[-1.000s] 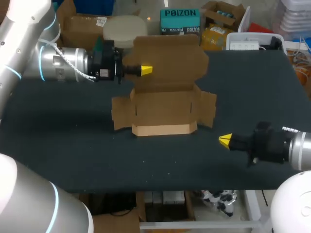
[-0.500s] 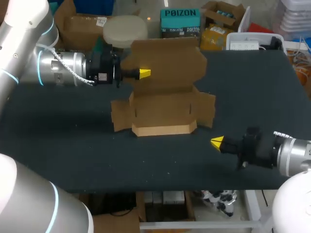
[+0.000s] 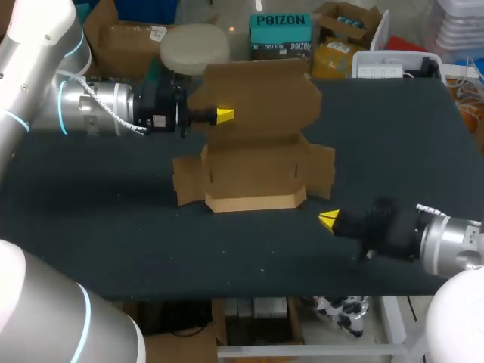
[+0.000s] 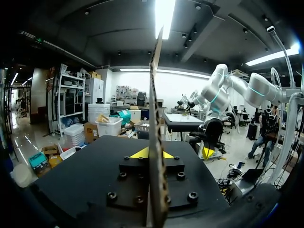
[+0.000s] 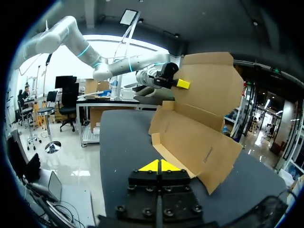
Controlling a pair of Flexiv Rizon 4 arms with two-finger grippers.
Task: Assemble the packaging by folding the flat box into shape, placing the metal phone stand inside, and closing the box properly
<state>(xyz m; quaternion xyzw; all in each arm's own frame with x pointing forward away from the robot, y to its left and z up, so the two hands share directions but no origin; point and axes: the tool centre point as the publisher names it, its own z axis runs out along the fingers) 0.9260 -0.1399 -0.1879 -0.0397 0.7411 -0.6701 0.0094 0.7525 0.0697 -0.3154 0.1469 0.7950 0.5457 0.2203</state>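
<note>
A brown cardboard box [image 3: 253, 170] stands partly folded mid-table, its side flaps spread and its front wall low. The tall lid [image 3: 265, 94] stands upright at the back. My left gripper [image 3: 224, 115] is shut on the lid's left edge; in the left wrist view the cardboard edge [image 4: 154, 118] runs up between the yellow tips of that gripper [image 4: 152, 153]. My right gripper [image 3: 328, 220] is shut and empty, low over the table just off the box's front right corner. In the right wrist view this gripper [image 5: 160, 166] points at the box [image 5: 199, 137]. No phone stand is in view.
The black tabletop [image 3: 113, 227] stretches around the box on all sides. Its front edge runs close below my right arm [image 3: 423, 242]. My left arm [image 3: 98, 106] crosses the table's back left part.
My right gripper has slid left along the table toward the box's front right corner. My left gripper shifted slightly left and down with the lid, then held still.
</note>
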